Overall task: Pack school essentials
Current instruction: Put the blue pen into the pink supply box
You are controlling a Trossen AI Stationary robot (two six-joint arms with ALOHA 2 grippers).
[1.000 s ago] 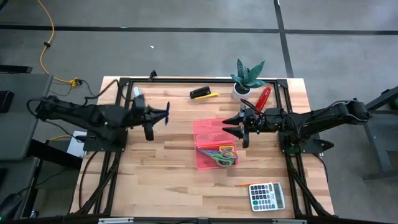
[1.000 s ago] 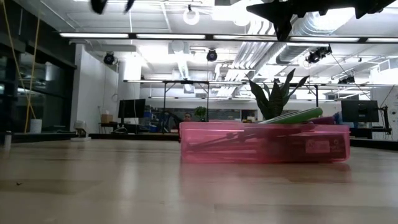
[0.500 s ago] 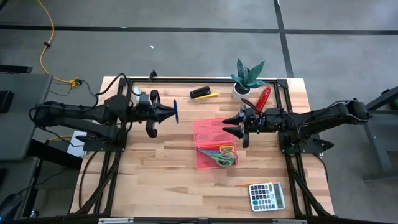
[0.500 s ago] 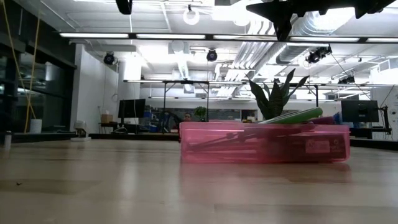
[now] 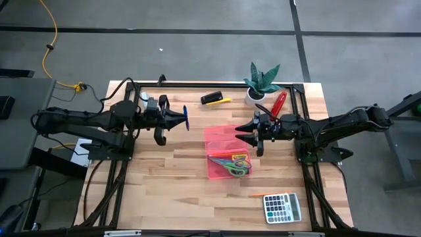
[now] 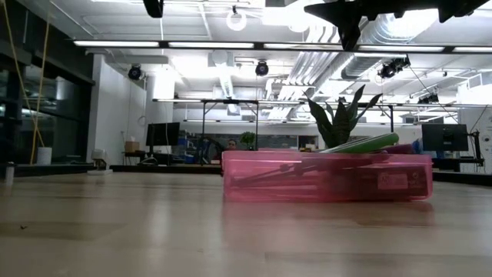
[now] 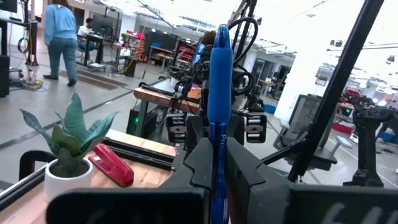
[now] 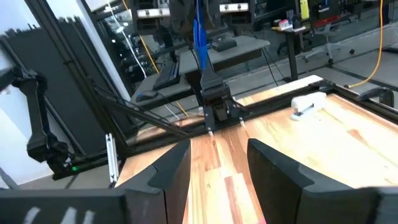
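Observation:
My left gripper (image 5: 179,120) is raised over the table's left half and shut on a blue pen (image 5: 185,118), left of the translucent pink tray (image 5: 220,139). In the tray lie green-handled scissors (image 5: 237,168), coloured pencils and a small yellow-green box (image 5: 239,155). My right gripper (image 5: 241,132) hangs open above the tray's right far corner, touching nothing; its fingers frame the right wrist view (image 8: 217,180). The low view shows the tray (image 6: 327,185) flat on the table and both grippers high up. A thin orange pencil (image 5: 258,195) lies on the wood near the calculator. My left gripper pinches the blue pen's barrel (image 7: 217,146) between its two fingers (image 7: 199,165), about mid-length. The fingers come level from the table's left and lie across the pen. The pen stands upright, lifted clear of the table, and its lower part is hidden behind the fingers.
A potted green plant (image 5: 263,81) and a red stapler (image 5: 279,103) stand at the far right. A black marker with a yellow pencil (image 5: 215,99) lies at the far edge. A calculator (image 5: 281,207) sits at the near right corner. Bare wood stretches between my left gripper and the tray.
My left gripper has carried the pen toward the table's right, closer to the pink tray, then stopped; the pen has stayed upright in the hold. My right gripper has hung still above the tray.

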